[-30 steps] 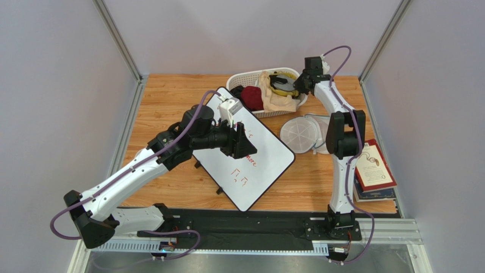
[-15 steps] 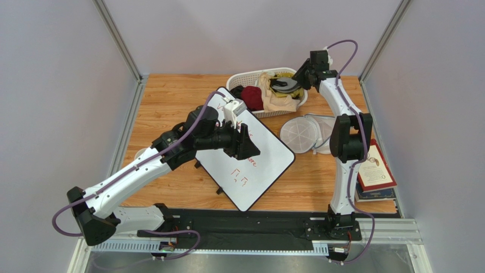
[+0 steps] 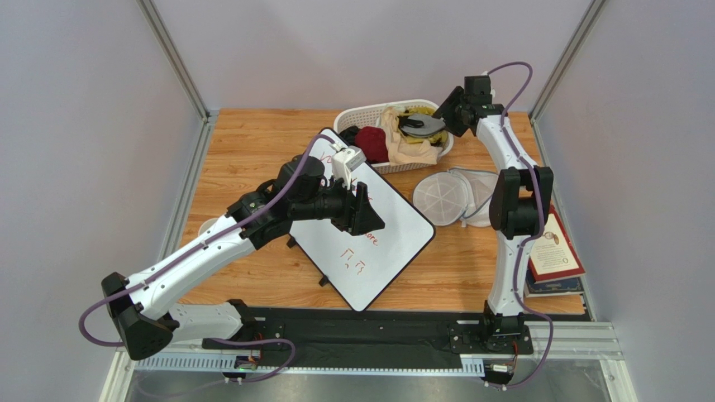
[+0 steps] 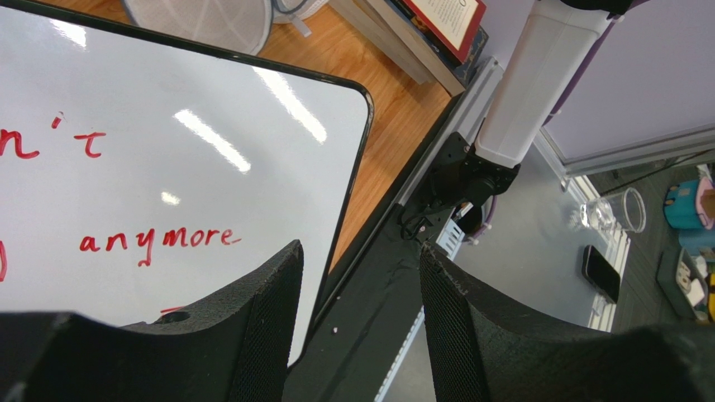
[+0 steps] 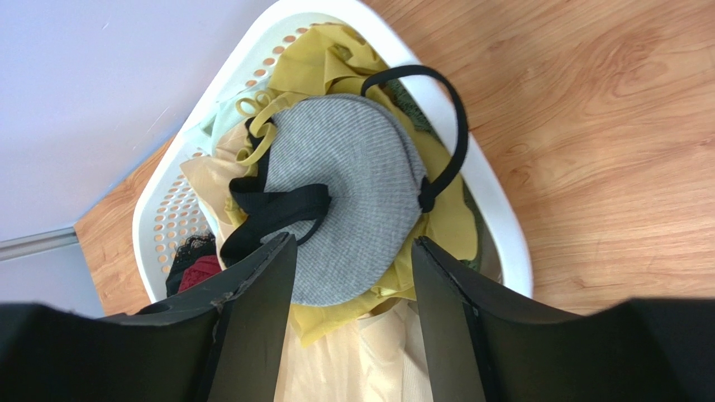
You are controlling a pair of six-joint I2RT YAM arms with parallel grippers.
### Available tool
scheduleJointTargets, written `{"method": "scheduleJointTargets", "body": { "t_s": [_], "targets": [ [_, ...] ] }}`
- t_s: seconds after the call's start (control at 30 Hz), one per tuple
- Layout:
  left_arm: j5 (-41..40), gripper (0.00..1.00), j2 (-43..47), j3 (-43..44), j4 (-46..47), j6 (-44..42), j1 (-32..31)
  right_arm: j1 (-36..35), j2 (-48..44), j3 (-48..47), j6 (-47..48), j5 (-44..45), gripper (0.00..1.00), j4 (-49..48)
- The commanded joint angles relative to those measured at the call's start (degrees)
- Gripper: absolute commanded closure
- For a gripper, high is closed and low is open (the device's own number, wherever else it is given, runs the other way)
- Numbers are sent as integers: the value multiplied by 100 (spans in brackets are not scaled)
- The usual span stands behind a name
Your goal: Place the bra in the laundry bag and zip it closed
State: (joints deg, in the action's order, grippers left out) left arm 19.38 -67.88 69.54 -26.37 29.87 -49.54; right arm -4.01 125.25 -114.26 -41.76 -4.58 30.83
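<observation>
The grey bra (image 5: 348, 188) lies atop a yellow garment (image 5: 331, 63) in the white slotted basket (image 5: 504, 243); the mesh laundry bag (image 3: 442, 198) sits just beside the basket. The right gripper (image 5: 352, 244) hangs over the basket, fingers parted and empty; the left gripper (image 4: 359, 251), well apart from it, is likewise parted and empty.

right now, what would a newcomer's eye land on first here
The big whiteboard with red handwriting, mid-table under the open left gripper. Then the white basket at the far edge, heaped with clothes, the grey bra on top beneath the open right gripper.
</observation>
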Motion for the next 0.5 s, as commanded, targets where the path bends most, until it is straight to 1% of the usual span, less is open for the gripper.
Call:
{"method": "scheduleJointTargets", "body": {
  "t_s": [0.0, 0.13, 0.23, 0.47],
  "targets": [
    [66, 40, -68, 156, 115, -51, -47, 41, -168, -141, 264, 71, 41, 64],
    [84, 40, -103, 183, 115, -51, -47, 67, -19, -272, 326, 10, 41, 99],
    [84, 40, -121, 209, 114, -51, -47, 76, 69, -299, 309, -87, 41, -50],
    [75, 40, -147, 227, 97, -51, -47, 76, 412, -659, 361, -96, 42, -68]
  ]
}}
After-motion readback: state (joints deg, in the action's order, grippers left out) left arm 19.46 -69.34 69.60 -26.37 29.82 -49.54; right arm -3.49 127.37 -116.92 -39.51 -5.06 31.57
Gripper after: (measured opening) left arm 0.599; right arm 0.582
